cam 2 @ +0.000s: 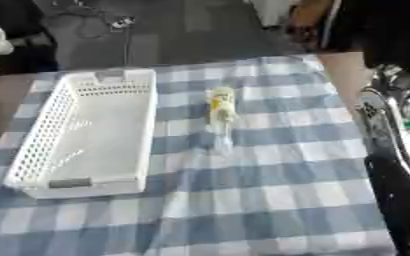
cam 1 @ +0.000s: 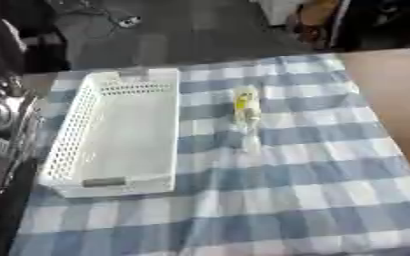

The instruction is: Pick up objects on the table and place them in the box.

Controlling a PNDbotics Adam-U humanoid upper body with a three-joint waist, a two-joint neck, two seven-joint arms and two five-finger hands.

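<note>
Left eye view shows the robot's left arm [cam 1: 3, 120] at the far left edge, black and silver, beside the table; its hand cannot be made out, so whether the fingers are open or curled is unclear. Just right of it a white perforated box [cam 1: 68, 131] lies lengthwise on the blue-and-white checked cloth [cam 1: 313, 190]. Near the box's right wall, apart from it, lies a slim pale object with a yellow part [cam 1: 245, 109], perhaps a small bottle. At the right edge of the right eye view stands the right arm [cam 2: 392, 130], hand likewise unclear.
</note>
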